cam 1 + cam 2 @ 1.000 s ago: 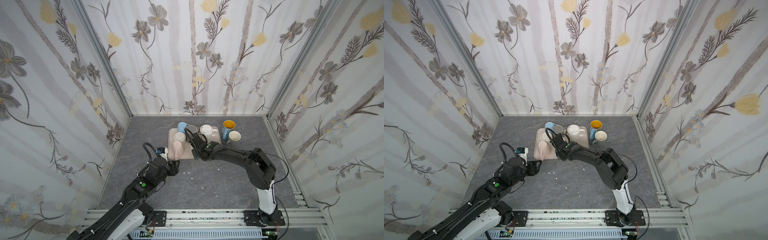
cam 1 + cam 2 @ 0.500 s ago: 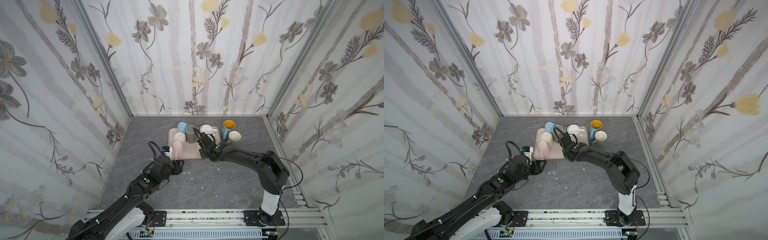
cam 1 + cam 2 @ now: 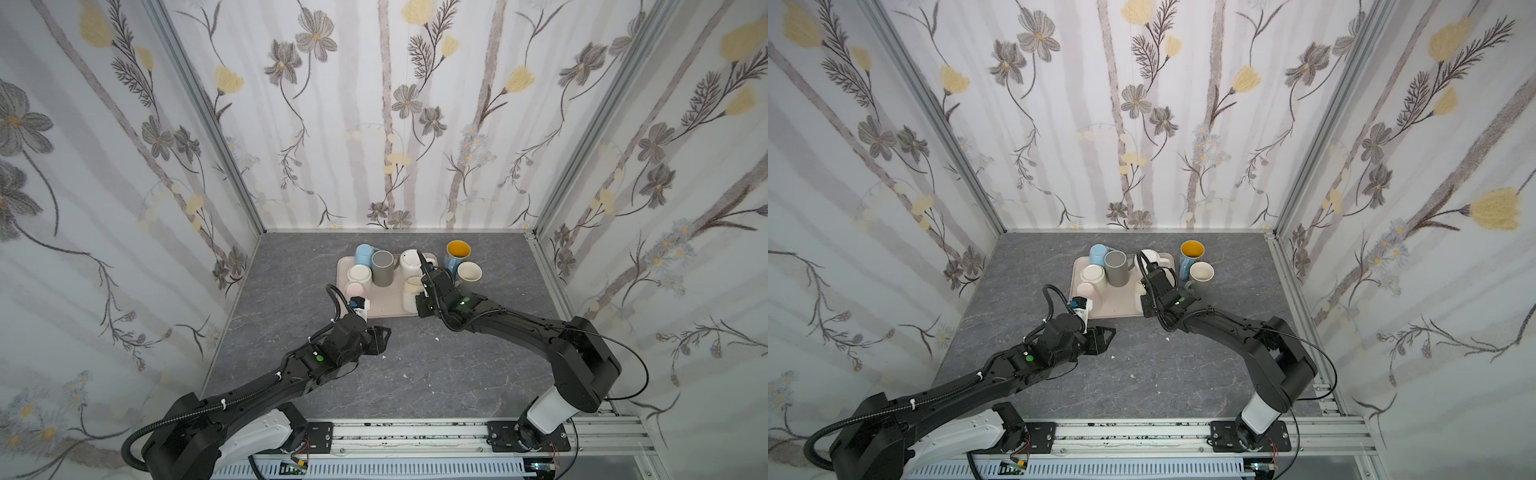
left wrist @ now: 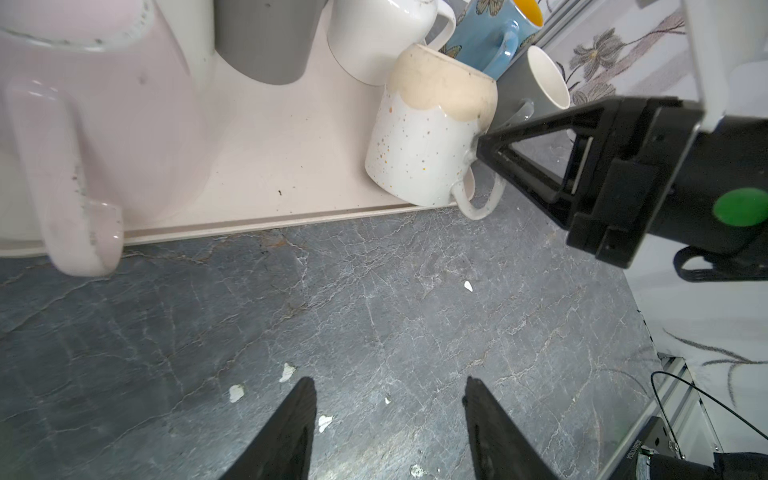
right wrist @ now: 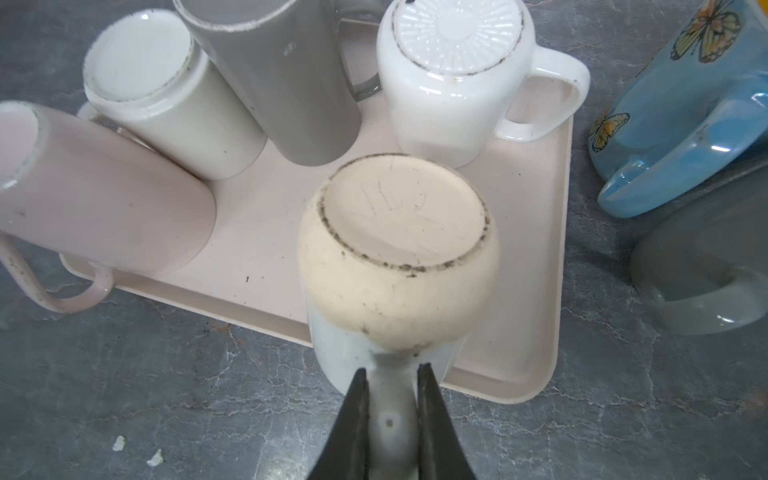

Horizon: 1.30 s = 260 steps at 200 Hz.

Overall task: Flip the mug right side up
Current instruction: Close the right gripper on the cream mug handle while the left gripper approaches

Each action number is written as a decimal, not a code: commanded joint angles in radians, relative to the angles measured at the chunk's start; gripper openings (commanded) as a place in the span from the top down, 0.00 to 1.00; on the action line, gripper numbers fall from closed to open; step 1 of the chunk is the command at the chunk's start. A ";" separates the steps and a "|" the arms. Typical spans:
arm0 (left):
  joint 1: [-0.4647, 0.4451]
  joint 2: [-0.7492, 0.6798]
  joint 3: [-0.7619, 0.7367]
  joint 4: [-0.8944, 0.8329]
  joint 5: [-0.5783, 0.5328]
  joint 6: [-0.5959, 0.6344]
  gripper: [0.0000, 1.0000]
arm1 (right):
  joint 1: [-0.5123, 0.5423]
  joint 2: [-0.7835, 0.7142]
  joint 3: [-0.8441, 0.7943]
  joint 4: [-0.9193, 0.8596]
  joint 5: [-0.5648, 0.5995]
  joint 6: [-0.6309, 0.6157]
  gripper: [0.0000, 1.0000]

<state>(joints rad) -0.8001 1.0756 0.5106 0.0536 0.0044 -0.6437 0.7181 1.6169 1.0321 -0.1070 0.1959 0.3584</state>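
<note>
Pretty clearly a robotics lab test cell, not anyone's living room: the flowery grey-and-yellow printed wall panels [image 3: 395, 124] are just backdrops set between bare aluminium corner posts [image 3: 205, 118]. A black jointed left robot arm [image 3: 257, 386] and a matching right robot arm [image 3: 519, 328] are bolted onto a slotted aluminium rail [image 3: 415, 432] along the front edge of a grey marble-look tabletop [image 3: 436, 374].

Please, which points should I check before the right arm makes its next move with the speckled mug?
1. Right gripper shut on speckled mug, at its handle: ok.
2. Mug right side up: not ok, base faces up.
3. Mug lifted clear of tray: cannot tell; it leans.
4. Left gripper open, empty, off the tray: ok.
5. Room to turn beside white mug: cannot tell.
</note>
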 commanded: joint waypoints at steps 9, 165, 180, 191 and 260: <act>-0.004 0.032 0.020 0.103 0.013 -0.010 0.41 | -0.034 -0.075 -0.064 0.202 -0.163 0.046 1.00; 0.012 0.176 0.026 0.345 0.054 -0.034 0.38 | -0.143 -0.112 -0.135 0.265 -0.287 0.029 1.00; 0.011 0.233 0.054 0.346 0.073 -0.022 0.39 | -0.163 -0.094 -0.104 0.239 -0.240 0.024 0.98; 0.010 0.285 0.085 0.340 0.097 -0.011 0.39 | -0.185 -0.066 -0.066 0.212 -0.225 0.024 0.98; -0.048 0.582 0.334 0.338 0.188 0.021 0.44 | -0.264 0.214 0.197 0.029 -0.177 -0.025 0.98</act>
<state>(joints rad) -0.8345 1.5921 0.7834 0.3634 0.1509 -0.6361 0.4637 1.7775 1.1820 -0.0040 -0.0158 0.3656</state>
